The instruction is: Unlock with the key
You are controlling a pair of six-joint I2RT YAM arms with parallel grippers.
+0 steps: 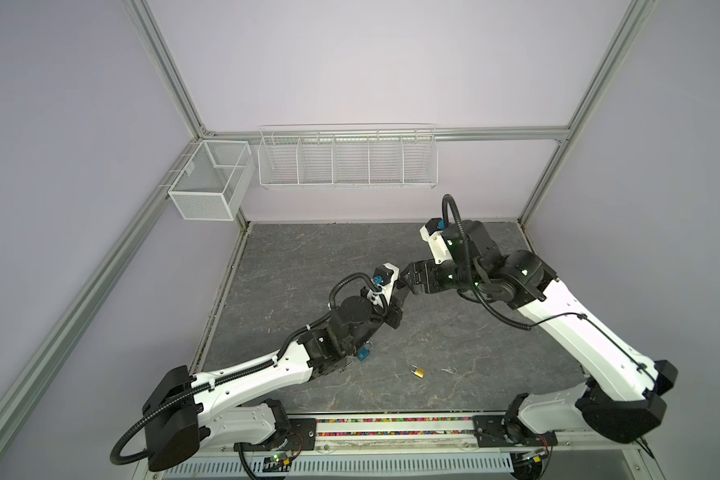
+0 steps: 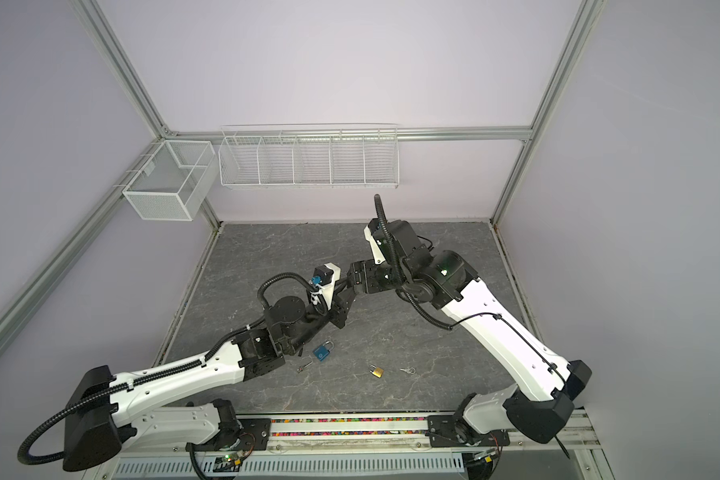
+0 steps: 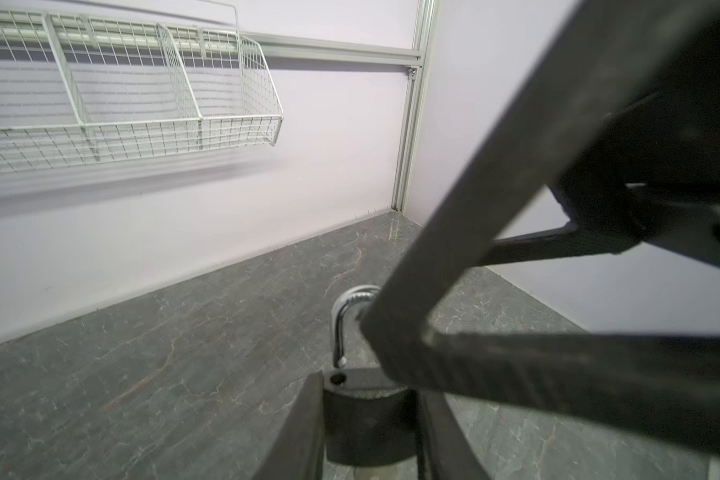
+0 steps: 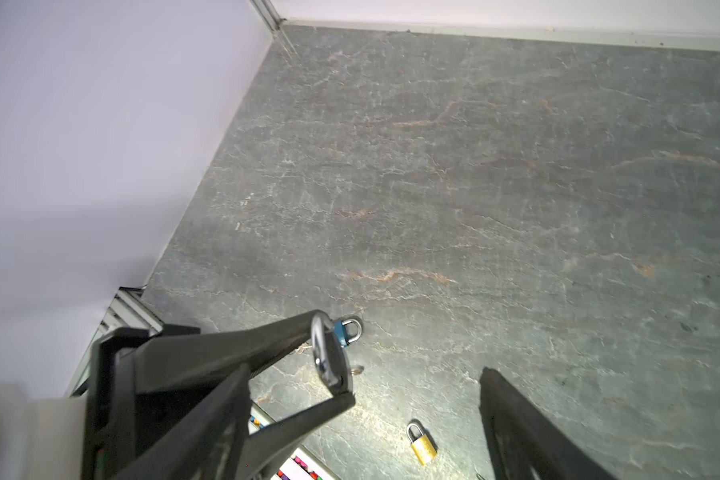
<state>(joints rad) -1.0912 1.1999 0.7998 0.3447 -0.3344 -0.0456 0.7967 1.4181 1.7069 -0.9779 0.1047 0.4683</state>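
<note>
Top views show me the table (image 1: 308,257), with wide bare slate toward the back wall and right edge. Left gripper (image 3: 366,401) is clamped on the black padlock (image 3: 366,428), held above mid-table, one shackle (image 3: 341,328) end out of its hole. Right gripper (image 1: 402,282) stands spread beside it, a finger covering part of the shackle. Keyhole is cut off. A loose key (image 2: 304,367) lies near the blue padlock (image 2: 322,351).

The table's (image 1: 308,249) far half lies open. The left arm (image 1: 258,374) and right arm (image 1: 578,328) meet over the middle, while a blue padlock (image 2: 322,352), a brass padlock (image 2: 376,371) and a key (image 2: 408,370) litter the front.
</note>
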